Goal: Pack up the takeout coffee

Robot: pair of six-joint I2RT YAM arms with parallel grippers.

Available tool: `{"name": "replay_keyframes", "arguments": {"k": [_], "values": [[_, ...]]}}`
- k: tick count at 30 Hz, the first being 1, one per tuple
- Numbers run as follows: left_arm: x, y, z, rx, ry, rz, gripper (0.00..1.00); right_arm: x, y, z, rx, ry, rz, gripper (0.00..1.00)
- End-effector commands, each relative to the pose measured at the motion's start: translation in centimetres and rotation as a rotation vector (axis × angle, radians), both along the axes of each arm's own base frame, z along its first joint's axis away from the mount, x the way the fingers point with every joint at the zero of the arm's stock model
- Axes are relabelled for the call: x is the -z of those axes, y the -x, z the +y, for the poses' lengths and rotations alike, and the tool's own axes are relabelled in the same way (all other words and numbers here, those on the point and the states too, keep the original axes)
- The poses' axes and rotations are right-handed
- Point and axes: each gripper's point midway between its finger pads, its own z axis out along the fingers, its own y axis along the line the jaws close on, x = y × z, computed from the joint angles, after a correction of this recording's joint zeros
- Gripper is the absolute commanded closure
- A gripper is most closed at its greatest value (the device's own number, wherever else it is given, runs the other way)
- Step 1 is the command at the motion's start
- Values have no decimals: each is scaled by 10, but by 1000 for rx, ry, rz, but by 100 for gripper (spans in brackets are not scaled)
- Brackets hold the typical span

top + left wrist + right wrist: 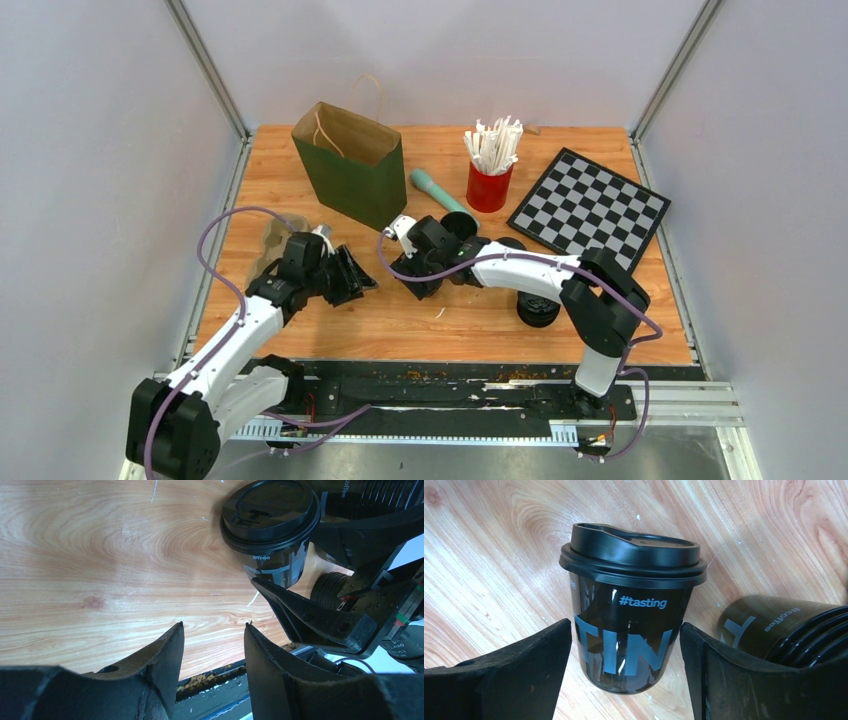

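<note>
Lettering is showing in pale blue on the cup (pixel 631 630): "#tasting" just under the lid (pixel 634 555), and below it big block letters that are perhaps reading "TIN", the first one being half hidden. From the left wrist view the same cup is showing "#free". The stack (pixel 789 625) of cups lying on its side just right of the right gripper (pixel 626 626) is carrying "#coffee".

The cup is dark and glossy, tapering toward its base, and is wearing a black sip lid pressed on all round. It is lying on its side on the table (pixel 484 555), between the right gripper's fingers (pixel 524 675).

Those fingers are flanking the cup low on its wall, one at each side and very close. Whether they are pressing on it or standing just clear I cannot tell. The right arm is reaching leftward from its base with the elbow bent, its wrist tilting down at the cup.

The left gripper (pixel 214 626) is hovering low over bare wood with its fingers spread and nothing between them, the cup lying ahead of its tips and to the right. The left arm is stretching forward and inward, pointing toward the right gripper.
</note>
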Motion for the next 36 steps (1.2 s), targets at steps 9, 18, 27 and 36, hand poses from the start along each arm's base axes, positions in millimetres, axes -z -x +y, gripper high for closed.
{"name": "replay_keyframes", "arguments": {"k": [9,18,27,36], "values": [[-18,-11,-7,-22,116,-11,44,-7,4,8,-22,-83,-31,31],[-40,-25,-18,-90,289,-16,41,-28,20,8,-26,-197,-49,36],[-74,-27,-28,-168,512,-29,32,-91,32,5,-28,-395,-228,36],[-95,-19,-30,-202,688,-53,27,-126,41,0,-30,-495,-306,36]]}}
